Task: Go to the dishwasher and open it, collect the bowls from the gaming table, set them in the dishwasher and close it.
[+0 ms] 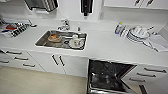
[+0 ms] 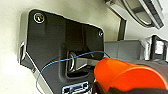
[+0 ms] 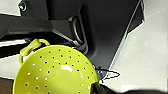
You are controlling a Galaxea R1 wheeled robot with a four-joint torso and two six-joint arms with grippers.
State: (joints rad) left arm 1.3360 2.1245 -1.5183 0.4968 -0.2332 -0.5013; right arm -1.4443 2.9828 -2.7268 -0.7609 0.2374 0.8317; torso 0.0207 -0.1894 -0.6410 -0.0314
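One orange bowl (image 2: 125, 75), one green perforated bowl (image 3: 55, 72), one open dishwasher (image 1: 107, 75), one sink (image 1: 41, 41).

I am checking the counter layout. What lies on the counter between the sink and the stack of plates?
In the head view, the stretch of white counter between the sink and the stack of plates is mostly bare; a small bottle stands just beside the plates.
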